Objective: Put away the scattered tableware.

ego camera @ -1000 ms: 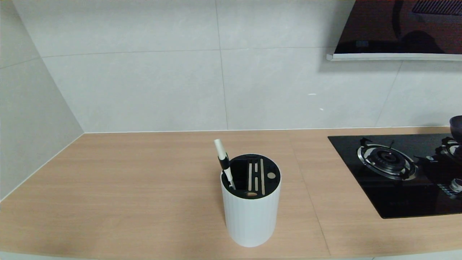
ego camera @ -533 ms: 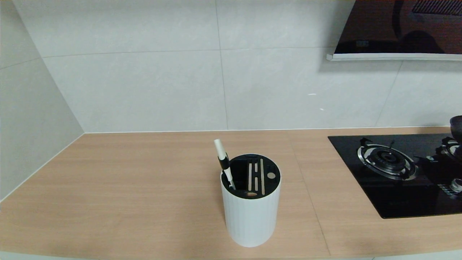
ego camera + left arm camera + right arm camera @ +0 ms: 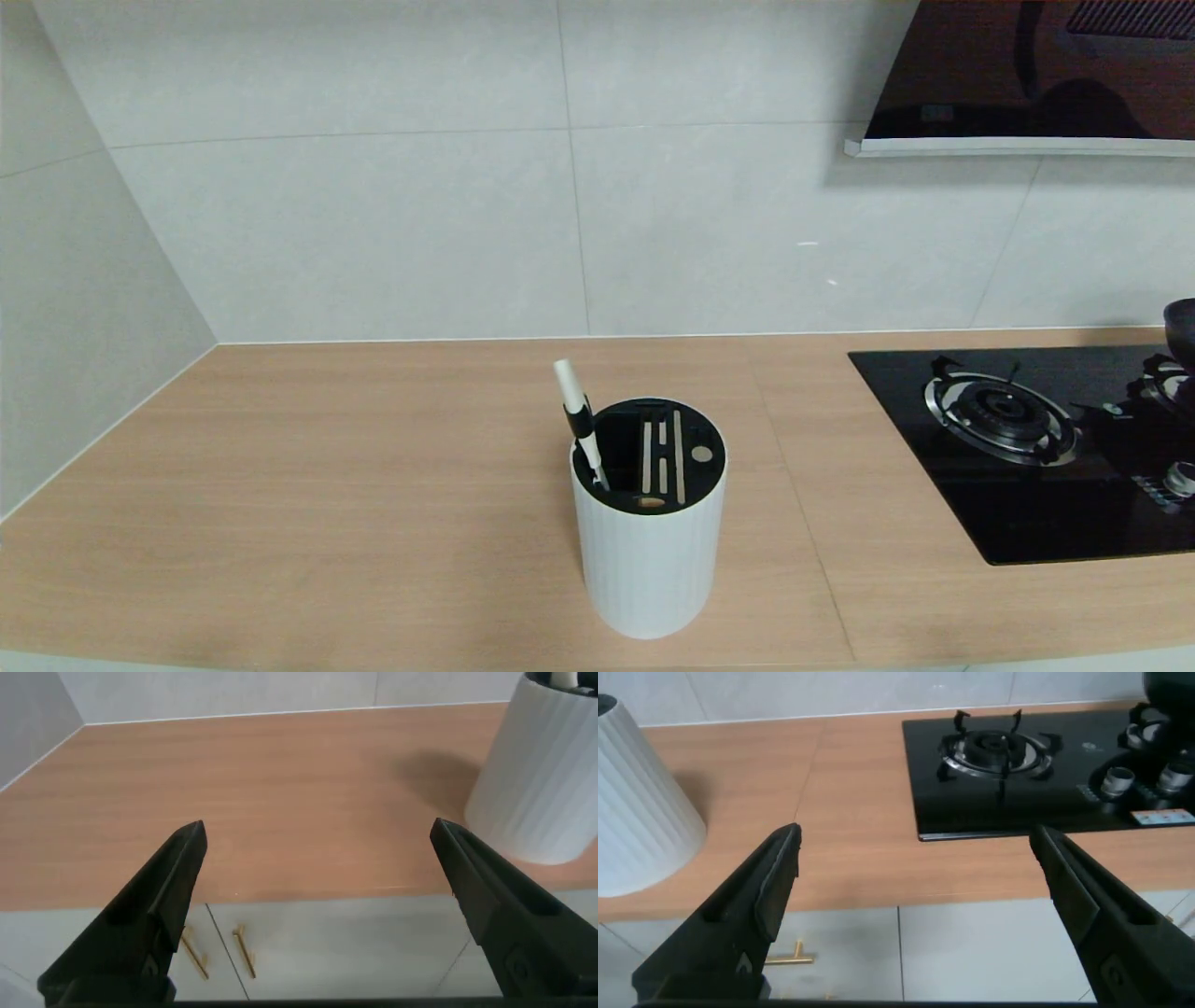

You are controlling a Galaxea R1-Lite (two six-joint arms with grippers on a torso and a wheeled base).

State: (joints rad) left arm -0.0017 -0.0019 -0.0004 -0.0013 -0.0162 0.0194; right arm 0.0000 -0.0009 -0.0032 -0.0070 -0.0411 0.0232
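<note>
Tableware in sight is one black-and-white-handled utensil (image 3: 577,411), leaning in the white holder (image 3: 649,560) on the counter (image 3: 373,467). We judge it best to scan for strays before reaching. Our left gripper (image 3: 318,833) and right gripper (image 3: 916,836) hang low at the counter's front edge, fingers wide apart, empty.

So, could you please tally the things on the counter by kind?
White holder: 1
Utensil standing in the holder: 1
Gas hob: 1
Dark vessel at the hob's right edge: 1
Total: 4
</note>
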